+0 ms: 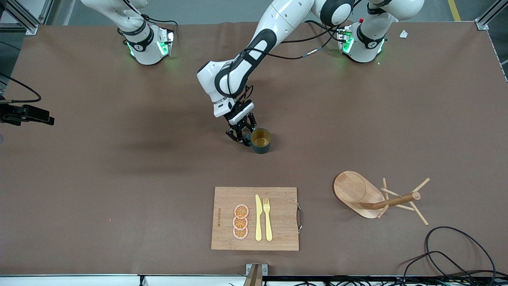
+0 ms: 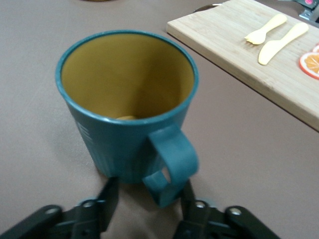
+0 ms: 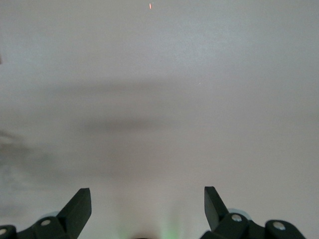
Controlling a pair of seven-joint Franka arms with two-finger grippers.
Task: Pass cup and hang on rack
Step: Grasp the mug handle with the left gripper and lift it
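Teal cup (image 1: 261, 140) handle sits between left gripper's (image 1: 240, 136) parted, downward-reaching jaws; right gripper (image 3: 147, 206) waits open.

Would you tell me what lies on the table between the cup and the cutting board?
Nothing: between the cup and the cutting board the front view shows only bare brown table.

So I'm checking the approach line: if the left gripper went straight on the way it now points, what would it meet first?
Most likely the cup's handle: the left gripper sits low at the cup, one finger on each side of the loop, which already reaches between them. Whether they touch it yet is unclear.
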